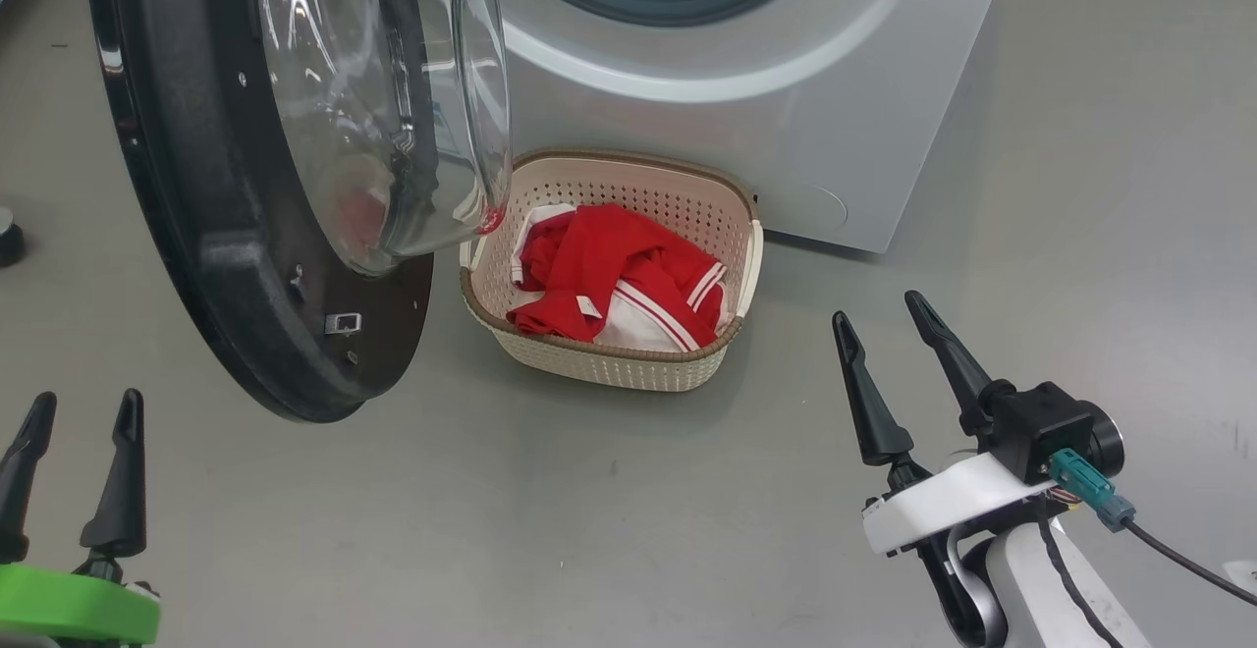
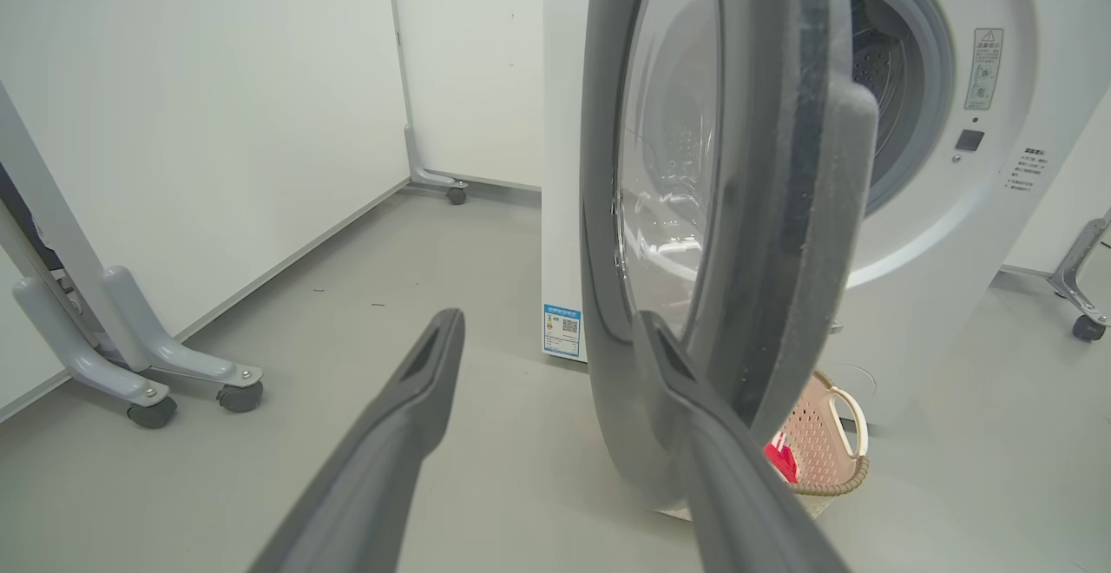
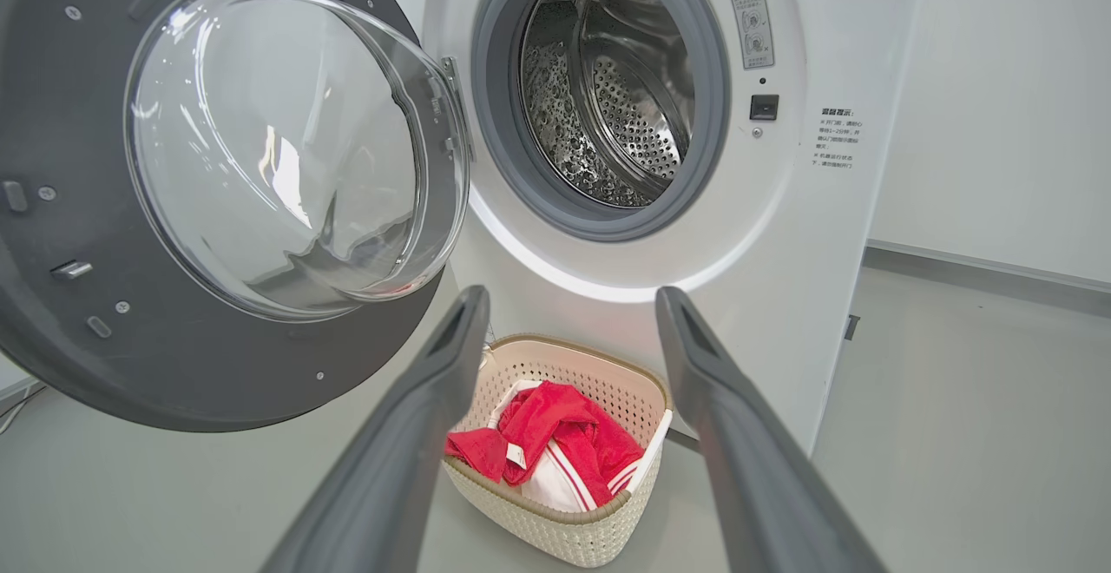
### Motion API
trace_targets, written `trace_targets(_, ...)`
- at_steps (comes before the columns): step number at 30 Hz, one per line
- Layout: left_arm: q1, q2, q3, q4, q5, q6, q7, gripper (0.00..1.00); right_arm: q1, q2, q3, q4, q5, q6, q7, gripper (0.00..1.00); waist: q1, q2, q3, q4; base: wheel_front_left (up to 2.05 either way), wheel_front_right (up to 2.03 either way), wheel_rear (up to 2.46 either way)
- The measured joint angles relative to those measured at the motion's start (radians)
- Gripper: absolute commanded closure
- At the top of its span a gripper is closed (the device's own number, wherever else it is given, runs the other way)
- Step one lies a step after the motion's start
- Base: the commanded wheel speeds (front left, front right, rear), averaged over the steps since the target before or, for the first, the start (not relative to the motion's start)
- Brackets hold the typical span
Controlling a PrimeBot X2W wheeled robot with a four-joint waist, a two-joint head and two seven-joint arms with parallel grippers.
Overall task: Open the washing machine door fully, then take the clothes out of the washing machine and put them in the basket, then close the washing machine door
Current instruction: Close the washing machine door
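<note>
The washing machine door (image 1: 245, 187) stands swung wide open at the left, its glass bowl facing the machine; it shows edge-on in the left wrist view (image 2: 781, 208) and from the inside in the right wrist view (image 3: 217, 174). The white washing machine (image 1: 786, 88) has a bare steel drum (image 3: 608, 78). The red and white clothes (image 1: 614, 275) lie in the cream basket (image 1: 609, 363) on the floor before the machine. My left gripper (image 1: 74, 427) is open at the lower left, short of the door. My right gripper (image 1: 889, 319) is open, right of the basket, holding nothing.
Grey floor (image 1: 589, 511) spreads all around. A dark round object (image 1: 8, 236) sits at the far left edge. White panels on wheeled feet (image 2: 147, 382) stand left of the machine, and another caster foot (image 2: 1081, 295) is at its right.
</note>
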Motion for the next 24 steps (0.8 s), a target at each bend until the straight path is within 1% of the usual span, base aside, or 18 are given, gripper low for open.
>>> trace_targets(24, -0.012, 0.01, -0.007, 0.016, -0.001, 0.0, 0.0, 0.0, 0.0, 0.0, -0.002, 0.0, 0.0, 0.0, 0.0, 0.0, 0.0, 0.0, -0.004, -0.006, 0.0, 0.0, 0.0)
